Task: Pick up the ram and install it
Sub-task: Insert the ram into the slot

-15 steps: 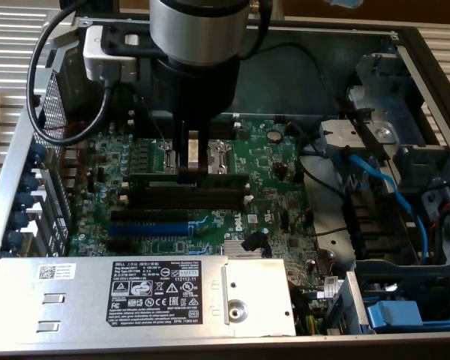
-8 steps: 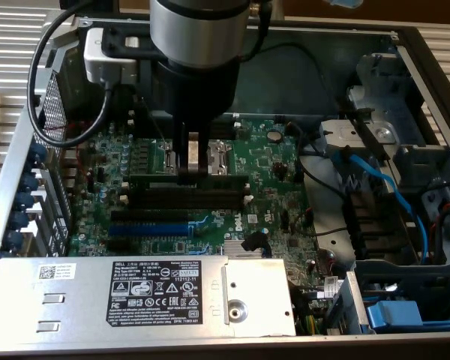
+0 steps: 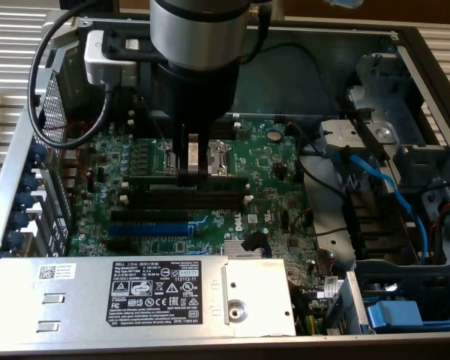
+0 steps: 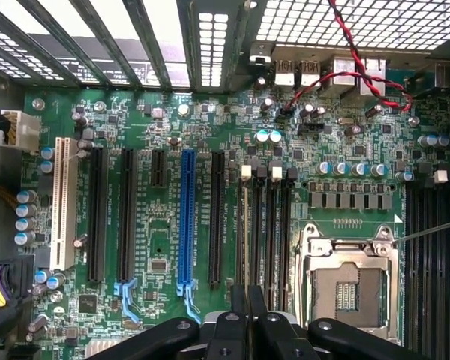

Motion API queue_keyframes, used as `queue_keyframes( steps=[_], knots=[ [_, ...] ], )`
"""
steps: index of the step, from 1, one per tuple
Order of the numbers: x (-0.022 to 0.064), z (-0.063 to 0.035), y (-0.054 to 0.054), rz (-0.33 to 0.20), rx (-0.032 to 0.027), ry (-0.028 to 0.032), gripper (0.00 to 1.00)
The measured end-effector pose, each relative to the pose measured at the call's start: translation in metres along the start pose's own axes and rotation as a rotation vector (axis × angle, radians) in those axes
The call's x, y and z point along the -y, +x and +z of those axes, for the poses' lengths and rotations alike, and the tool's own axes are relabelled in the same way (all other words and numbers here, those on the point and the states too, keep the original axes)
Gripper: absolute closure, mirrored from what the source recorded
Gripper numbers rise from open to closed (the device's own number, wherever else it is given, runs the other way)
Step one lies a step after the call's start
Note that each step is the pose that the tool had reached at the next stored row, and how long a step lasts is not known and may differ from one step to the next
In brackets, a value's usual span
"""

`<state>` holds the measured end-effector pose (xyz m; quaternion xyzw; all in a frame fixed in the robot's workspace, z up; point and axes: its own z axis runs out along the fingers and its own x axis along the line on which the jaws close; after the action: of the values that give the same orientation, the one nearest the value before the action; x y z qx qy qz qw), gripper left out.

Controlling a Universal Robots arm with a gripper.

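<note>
Inside an open computer case, my gripper [image 3: 193, 169] reaches straight down onto the green motherboard [image 3: 277, 187]. Its fingers stand close together on the ram [image 3: 210, 178], a long dark stick lying level along the black slots [image 3: 210, 199] beside the CPU socket. In the wrist view the gripper [image 4: 247, 309] pinches the ram [image 4: 246, 240] edge-on, a thin line running along the outermost of the black slots with white end clips [image 4: 274, 225]. Whether the stick is seated in that slot or just above it, I cannot tell.
A blue slot [image 3: 146, 227] [image 4: 186, 225] and several black card slots lie just beyond the memory slots. The CPU socket [image 4: 349, 277] sits on the other side. A silver power supply [image 3: 135, 296] fills the near edge. Blue cables [image 3: 394, 191] and a drive cage crowd the exterior view's right.
</note>
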<state>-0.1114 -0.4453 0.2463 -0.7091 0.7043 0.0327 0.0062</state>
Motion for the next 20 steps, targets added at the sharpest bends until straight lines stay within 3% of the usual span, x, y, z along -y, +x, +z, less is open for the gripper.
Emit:
queue_keyframes(
  steps=[15,20],
  knots=[
    [-0.0014,0.0022,-0.0005,0.017,-0.0006,0.001,0.88],
    [-0.0017,0.0028,-0.0004,0.024,-0.0044,0.0023,0.88]
  ],
)
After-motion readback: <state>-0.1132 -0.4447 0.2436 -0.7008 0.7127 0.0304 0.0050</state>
